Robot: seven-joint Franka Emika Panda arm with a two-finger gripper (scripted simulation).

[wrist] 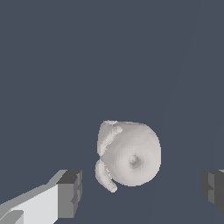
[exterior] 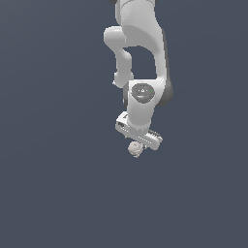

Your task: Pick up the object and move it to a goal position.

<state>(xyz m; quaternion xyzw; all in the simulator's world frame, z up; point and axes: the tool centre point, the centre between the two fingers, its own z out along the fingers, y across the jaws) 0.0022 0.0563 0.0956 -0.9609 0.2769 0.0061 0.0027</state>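
Off-white and lumpy, the object (wrist: pixel 130 154) sits between your gripper (wrist: pixel 142 188) fingers (wrist: pixel 70 192), which are spread wide, touching neither; bare dark floor (exterior: pixel 58 184) lies open on every side.

My arm (exterior: pixel 140 34) is clad in smooth white rounded casings with dark grey bands at the joints. The link just above my gripper (exterior: pixel 139 144) carries a round grey cap (exterior: pixel 142 91) with a small green mark. The gripper body is a white block with a ribbed edge. My fingers (wrist: pixel 70 193) end in dark grey squared pads.
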